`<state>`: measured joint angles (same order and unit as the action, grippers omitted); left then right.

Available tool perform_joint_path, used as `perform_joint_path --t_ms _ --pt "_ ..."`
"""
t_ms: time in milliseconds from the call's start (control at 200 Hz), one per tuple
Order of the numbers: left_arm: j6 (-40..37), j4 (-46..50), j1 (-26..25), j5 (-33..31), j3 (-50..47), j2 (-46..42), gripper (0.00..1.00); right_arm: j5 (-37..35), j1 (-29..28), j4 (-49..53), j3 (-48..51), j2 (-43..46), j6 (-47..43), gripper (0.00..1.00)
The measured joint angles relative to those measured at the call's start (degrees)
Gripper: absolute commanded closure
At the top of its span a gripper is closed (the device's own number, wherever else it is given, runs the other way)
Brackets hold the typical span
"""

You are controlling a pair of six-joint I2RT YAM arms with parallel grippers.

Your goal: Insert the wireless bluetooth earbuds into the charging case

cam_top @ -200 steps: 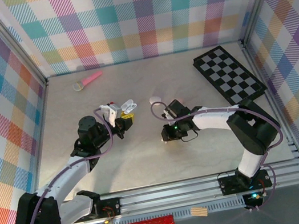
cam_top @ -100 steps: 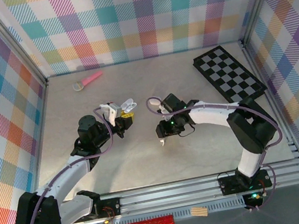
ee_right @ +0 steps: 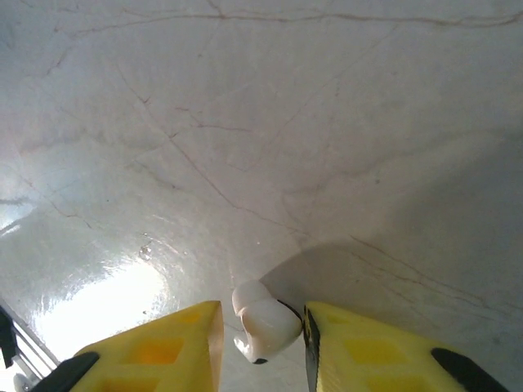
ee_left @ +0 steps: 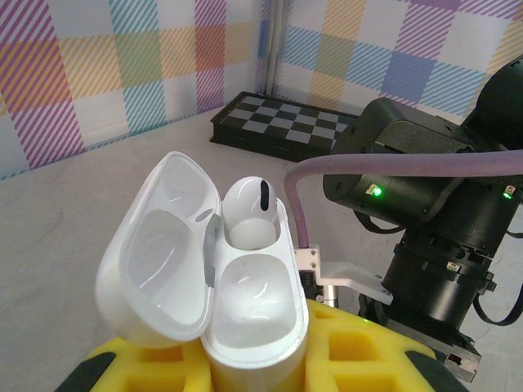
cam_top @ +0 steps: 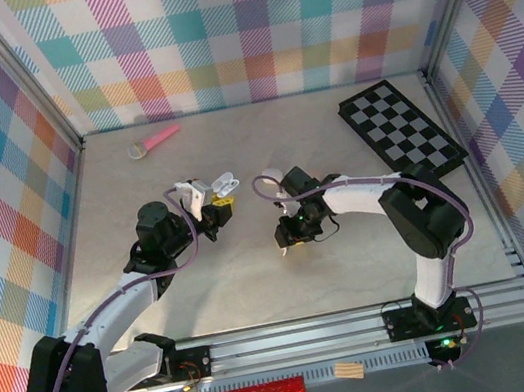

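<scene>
Earbud of white stemmed plastic (ee_right: 265, 327) sits low over the table between the right gripper's (ee_right: 261, 314) yellow fingers; whether they pinch it I cannot tell, so firm the grip before lifting. The left gripper (ee_left: 245, 355) clamps the open white pebble-shaped charging case (ee_left: 245, 278), its near socket (ee_left: 253, 296) empty: aim stem-first there. Since a second ago the right gripper has shifted slightly left, toward the case.

Top external: looks down on the table (cam_top: 246, 280) from 6 o'clock. Left wrist: faces 2 o'clock, sharing the chessboard (cam_top: 401, 131). Right wrist: close above the table.
</scene>
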<state>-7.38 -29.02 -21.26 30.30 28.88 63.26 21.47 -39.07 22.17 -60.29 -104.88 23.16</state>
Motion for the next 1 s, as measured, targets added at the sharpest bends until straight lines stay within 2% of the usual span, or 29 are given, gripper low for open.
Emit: perform_joint_path --t_ms 245,495,685,1000 --pt "0.0 0.0 0.0 0.02 0.0 0.0 1.0 1.6 0.07 1.33 -1.33 -1.55 -0.22 0.68" --pt "0.0 -0.02 0.0 0.02 0.0 0.0 1.0 0.55 0.11 4.81 -3.8 -3.08 -0.35 0.76" --pt "0.0 -0.02 0.0 0.0 0.0 0.0 1.0 -0.33 -0.09 5.16 -3.96 -2.86 -0.31 0.76" --pt "-1.31 -0.02 -0.33 -1.62 0.0 0.04 1.0 -8.85 -0.63 2.8 -0.81 4.39 -0.09 0.77"
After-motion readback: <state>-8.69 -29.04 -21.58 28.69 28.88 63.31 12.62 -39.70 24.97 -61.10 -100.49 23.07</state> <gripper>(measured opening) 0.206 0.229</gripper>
